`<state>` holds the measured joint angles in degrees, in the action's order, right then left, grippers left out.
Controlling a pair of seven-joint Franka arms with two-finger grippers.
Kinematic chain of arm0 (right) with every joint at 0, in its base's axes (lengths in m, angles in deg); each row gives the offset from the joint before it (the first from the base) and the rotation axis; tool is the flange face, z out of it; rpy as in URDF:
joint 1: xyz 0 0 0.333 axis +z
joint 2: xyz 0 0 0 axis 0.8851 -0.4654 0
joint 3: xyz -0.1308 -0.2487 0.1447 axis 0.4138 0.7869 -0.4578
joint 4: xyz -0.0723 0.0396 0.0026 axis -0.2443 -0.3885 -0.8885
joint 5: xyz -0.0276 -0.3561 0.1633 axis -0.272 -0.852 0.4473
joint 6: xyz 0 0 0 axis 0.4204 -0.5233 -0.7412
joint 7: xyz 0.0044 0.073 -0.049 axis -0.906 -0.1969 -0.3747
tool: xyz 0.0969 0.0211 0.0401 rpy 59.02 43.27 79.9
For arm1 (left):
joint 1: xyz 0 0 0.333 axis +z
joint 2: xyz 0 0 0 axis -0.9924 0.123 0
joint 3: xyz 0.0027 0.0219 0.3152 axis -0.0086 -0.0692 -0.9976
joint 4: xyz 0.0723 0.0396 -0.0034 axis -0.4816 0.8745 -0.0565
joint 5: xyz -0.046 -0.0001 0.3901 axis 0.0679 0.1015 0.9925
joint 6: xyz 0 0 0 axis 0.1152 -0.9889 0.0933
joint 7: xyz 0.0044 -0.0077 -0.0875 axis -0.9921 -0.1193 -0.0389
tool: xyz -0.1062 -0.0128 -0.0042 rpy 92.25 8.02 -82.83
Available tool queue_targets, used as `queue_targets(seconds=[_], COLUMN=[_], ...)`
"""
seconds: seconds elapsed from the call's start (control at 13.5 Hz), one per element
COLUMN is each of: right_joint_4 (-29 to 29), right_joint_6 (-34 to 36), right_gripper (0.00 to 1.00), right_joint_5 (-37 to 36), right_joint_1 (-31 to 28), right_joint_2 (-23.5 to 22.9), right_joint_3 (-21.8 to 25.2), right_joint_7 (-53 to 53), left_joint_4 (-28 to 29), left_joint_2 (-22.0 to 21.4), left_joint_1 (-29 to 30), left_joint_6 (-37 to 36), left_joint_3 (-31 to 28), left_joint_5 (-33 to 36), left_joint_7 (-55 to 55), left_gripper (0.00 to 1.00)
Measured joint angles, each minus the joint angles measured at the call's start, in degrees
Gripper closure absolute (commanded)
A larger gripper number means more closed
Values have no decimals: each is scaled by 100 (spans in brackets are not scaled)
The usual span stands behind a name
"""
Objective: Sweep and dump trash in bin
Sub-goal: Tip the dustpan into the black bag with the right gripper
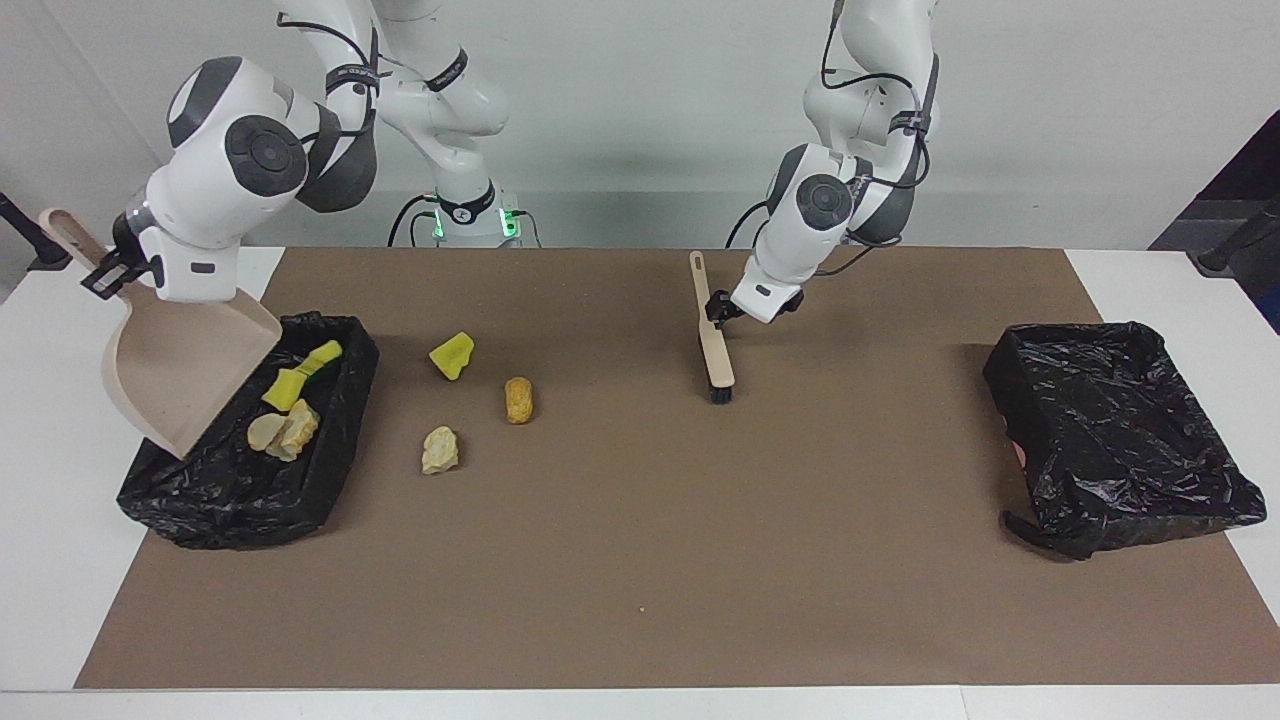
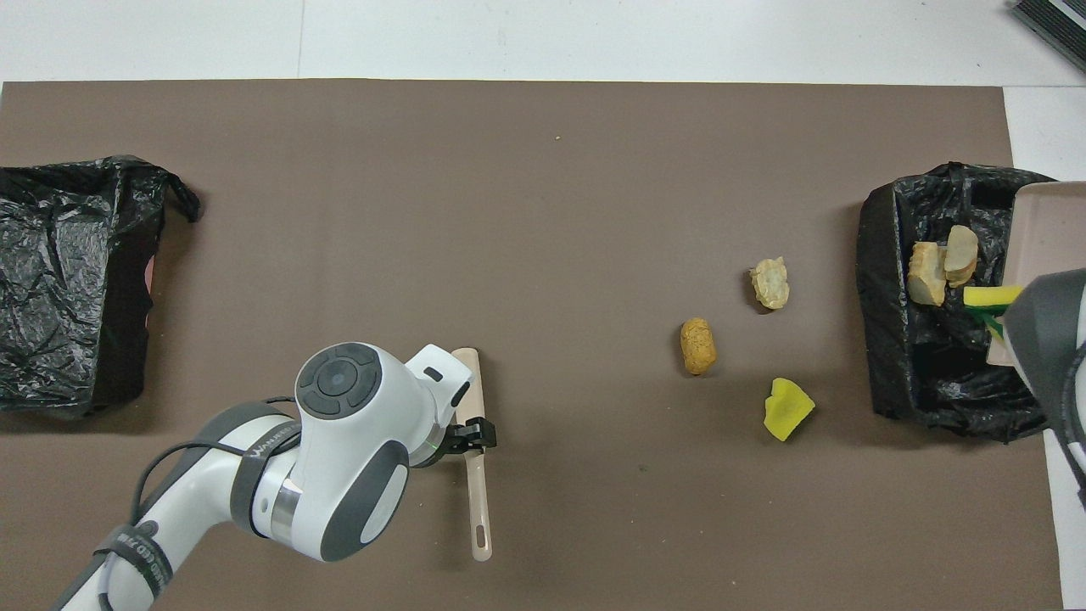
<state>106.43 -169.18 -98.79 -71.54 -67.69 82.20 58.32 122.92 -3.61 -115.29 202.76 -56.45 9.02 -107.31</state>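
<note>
My right gripper point(image 1: 108, 276) is shut on the handle of the beige dustpan point(image 1: 175, 365), which is tipped steeply over the black-lined bin point(image 1: 330, 470) at the right arm's end of the table. The pan looks empty. Yellow sponge pieces point(image 1: 300, 372) and beige lumps point(image 1: 282, 432) lie in that bin, and show in the overhead view point(image 2: 936, 261). Three scraps lie on the mat: a yellow sponge piece point(image 1: 452, 355), a golden-brown nugget point(image 1: 518, 400) and a pale lump point(image 1: 440, 450). My left gripper point(image 1: 720, 306) has let go of the beige brush point(image 1: 714, 345), whose bristles touch the mat.
A second black-lined bin point(image 1: 1120, 440) stands at the left arm's end of the table. A brown mat point(image 1: 640, 560) covers the table. My right arm's elbow point(image 2: 1048, 339) hangs over the edge of the first bin in the overhead view.
</note>
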Motion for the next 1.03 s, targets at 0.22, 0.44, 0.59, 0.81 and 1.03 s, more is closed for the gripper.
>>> queue_targets(seconds=[0.22,0.44,0.59,0.81,1.03], right_joint_4=[2,2,-3,-152,-391], right_joint_6=[0,13,91,99,22], right_gripper=[100,100,100,100,100], right_joint_5=[-184,-423,-452,-445,182], right_joint_1=[2,23,101,149,144], right_joint_2=[2,8,34,89,72], right_joint_3=[5,-1,-14,-36,-50], right_joint_7=[0,0,0,57,57], left_joint_4=[-296,-603,-752,-994,-1674], left_joint_2=[-14,-69,-190,-402,-535], left_joint_1=[392,1115,1702,2498,2892], left_joint_6=[-36,-184,-551,-1027,-1665], left_joint_3=[-12,-23,-35,-50,-51], left_joint_5=[372,602,752,922,935], left_joint_7=[37,597,1405,2540,3114], left_gripper=[0,0,0,0,0])
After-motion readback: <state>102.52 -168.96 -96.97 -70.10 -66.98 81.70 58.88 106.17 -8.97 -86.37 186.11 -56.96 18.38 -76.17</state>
